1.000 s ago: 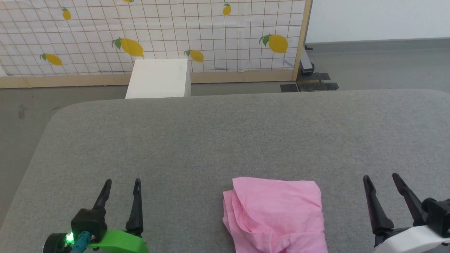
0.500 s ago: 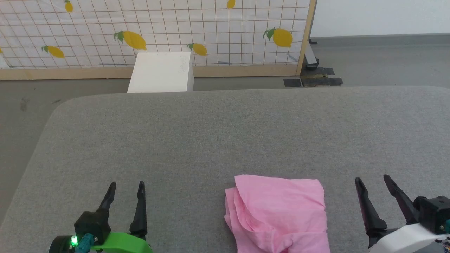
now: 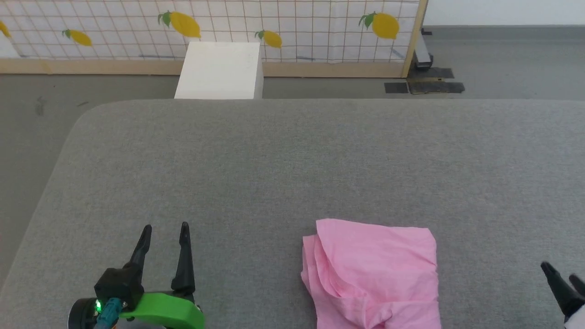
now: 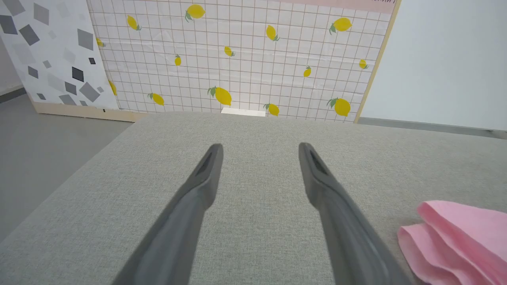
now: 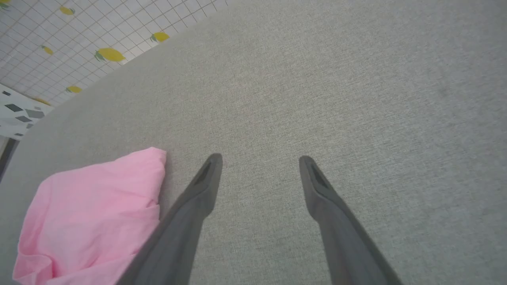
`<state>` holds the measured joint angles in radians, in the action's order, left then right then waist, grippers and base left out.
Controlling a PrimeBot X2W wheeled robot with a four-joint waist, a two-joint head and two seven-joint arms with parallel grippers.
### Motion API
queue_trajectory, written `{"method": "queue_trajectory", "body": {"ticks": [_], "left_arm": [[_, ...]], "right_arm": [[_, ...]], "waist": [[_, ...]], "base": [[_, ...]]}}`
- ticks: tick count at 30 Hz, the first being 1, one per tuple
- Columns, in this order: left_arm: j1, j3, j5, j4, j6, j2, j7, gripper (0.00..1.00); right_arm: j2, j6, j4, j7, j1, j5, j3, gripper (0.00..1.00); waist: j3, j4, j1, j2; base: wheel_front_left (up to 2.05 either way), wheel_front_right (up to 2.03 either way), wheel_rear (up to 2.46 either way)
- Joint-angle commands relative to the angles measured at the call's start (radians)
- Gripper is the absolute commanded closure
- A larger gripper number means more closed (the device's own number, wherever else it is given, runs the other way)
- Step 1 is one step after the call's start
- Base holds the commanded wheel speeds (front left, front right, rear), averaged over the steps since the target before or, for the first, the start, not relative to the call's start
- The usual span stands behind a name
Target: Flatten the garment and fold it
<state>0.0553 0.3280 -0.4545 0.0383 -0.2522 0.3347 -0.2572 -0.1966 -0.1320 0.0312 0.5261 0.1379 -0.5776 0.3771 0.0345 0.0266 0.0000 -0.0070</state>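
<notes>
The pink garment (image 3: 372,274) lies folded into a small stacked bundle on the grey padded table (image 3: 292,160), near the front edge and right of centre. It also appears in the left wrist view as the garment (image 4: 459,237) at the lower right, and as the garment (image 5: 91,217) at the lower left of the right wrist view. My left gripper (image 3: 165,228) stands open over bare table, well left of the garment. My right gripper (image 3: 560,272) sits at the lower right corner, apart from the cloth. Its fingers spread open in the right wrist view, right gripper (image 5: 259,158), with nothing between them.
A white box (image 3: 220,71) stands on the floor just beyond the table's far edge. Behind it runs a lemon-print grid screen (image 3: 274,23) in a wooden frame. A black base plate (image 3: 425,84) lies on the floor at the screen's right end.
The head camera has tilted downward, shifting the whole picture. My right gripper has drawn back toward the lower right corner, farther from the garment. The garment and left gripper have kept their places.
</notes>
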Motion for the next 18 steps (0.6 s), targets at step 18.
{"method": "queue_trajectory", "body": {"ticks": [18], "left_arm": [[-0.029, -0.062, 0.091, -0.046, 0.089, -0.097, -0.005, 0.00]], "right_arm": [[0.141, 0.001, -0.366, 0.339, -0.185, -0.499, -0.103, 0.00]], "waist": [[0.042, 0.069, 0.0000, 0.0070]], "base": [[0.00, 0.00, 0.00]]}}
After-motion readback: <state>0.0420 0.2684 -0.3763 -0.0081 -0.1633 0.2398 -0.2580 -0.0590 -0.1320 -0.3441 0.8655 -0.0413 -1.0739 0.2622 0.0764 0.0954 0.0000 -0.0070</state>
